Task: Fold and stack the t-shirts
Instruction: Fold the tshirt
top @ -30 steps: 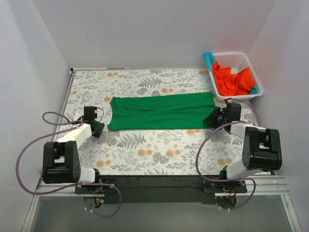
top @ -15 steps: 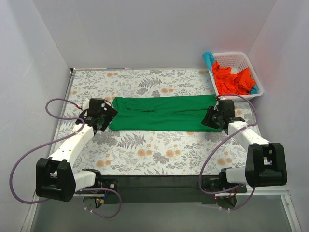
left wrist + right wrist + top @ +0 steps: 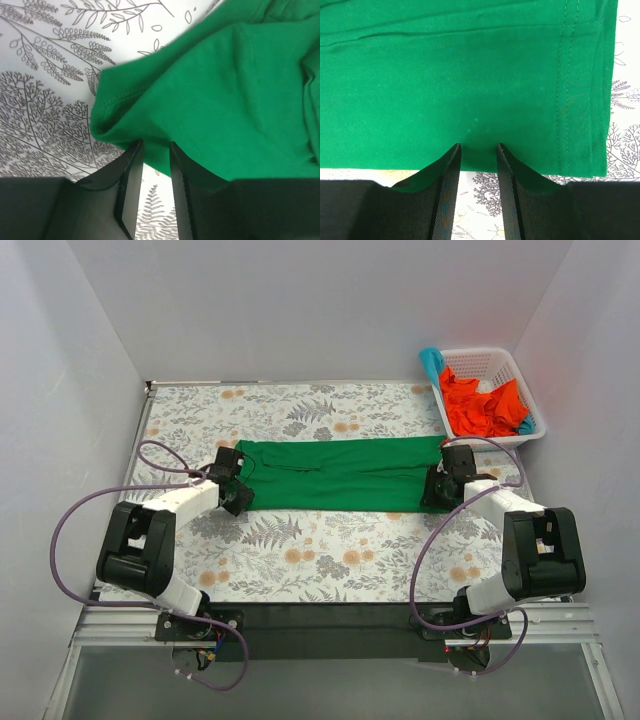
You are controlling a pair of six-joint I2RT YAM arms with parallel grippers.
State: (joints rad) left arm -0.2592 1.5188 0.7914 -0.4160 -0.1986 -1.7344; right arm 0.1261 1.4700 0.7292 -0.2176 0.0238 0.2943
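A bright green t-shirt [image 3: 340, 472] lies flat across the middle of the table, folded into a long band. My left gripper [image 3: 241, 502] is at its near left corner. In the left wrist view its jaws [image 3: 156, 145] stand a little apart, with the green cloth [image 3: 225, 90] edge between the tips. My right gripper [image 3: 437, 492] is at the near right corner. Its jaws [image 3: 477, 146] are apart, straddling the near edge of the green shirt [image 3: 445, 75] beside the stitched hem. Orange-red t-shirts [image 3: 480, 405] and a teal-blue one [image 3: 432, 362] are in the basket.
The white lattice basket [image 3: 482, 352] stands at the back right corner, close behind the right arm. Grey walls close in the floral tablecloth [image 3: 300, 550] on three sides. Purple cables loop beside both arm bases.
The left arm swung from the table's left side to the shirt's near left corner, opening wide on the way and narrowing again. The right gripper shifted slightly at the shirt's right end.
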